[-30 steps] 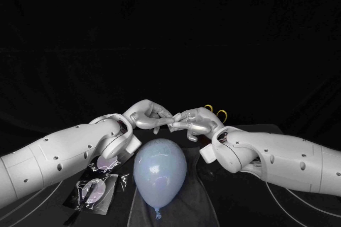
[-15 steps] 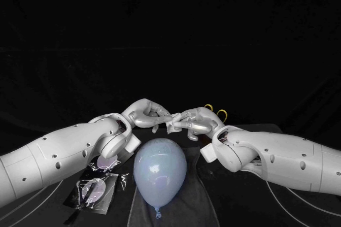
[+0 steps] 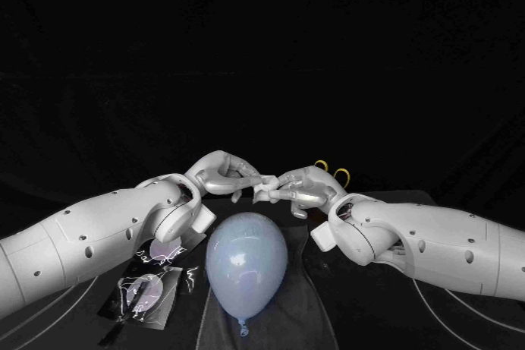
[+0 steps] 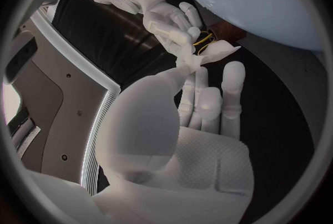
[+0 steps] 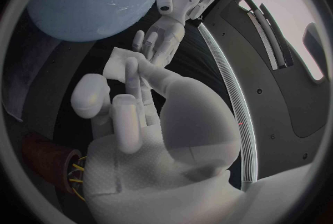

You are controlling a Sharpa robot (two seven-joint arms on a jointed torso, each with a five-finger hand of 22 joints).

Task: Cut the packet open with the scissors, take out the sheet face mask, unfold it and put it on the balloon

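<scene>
In the head view, just above the centre of the frame, we've got the left hand (image 3: 224,177) and the right hand (image 3: 301,189) meeting fingertip to fingertip, and pinched between them is the sheet face mask (image 3: 266,184), a small white wad, not yet unfolded. So by our reckoning the cutting and the taking out are done. The packet (image 3: 148,293) lies discarded at lower left, and the scissors (image 3: 331,169) show their yellow loops just behind the right hand. What's left is the opening out and the laying on. The balloon (image 3: 247,259) waits at lower centre, directly below the hands and bare of any mask. Over to the left wrist view: the left thumb reaches up to the folded white corner, the other fingers stretched out beside it, and the right hand clamps the same piece from the far side. The left hand's grip looks like a pinch, though we can't quite see the contact. In the right wrist view, the mask sits on the right fingertips, the left hand's fingers are on it too, and the balloon looms close beyond. The scissors stand in a brown holder (image 5: 49,160) near the right wrist, so watch that as the arms spread.
</scene>
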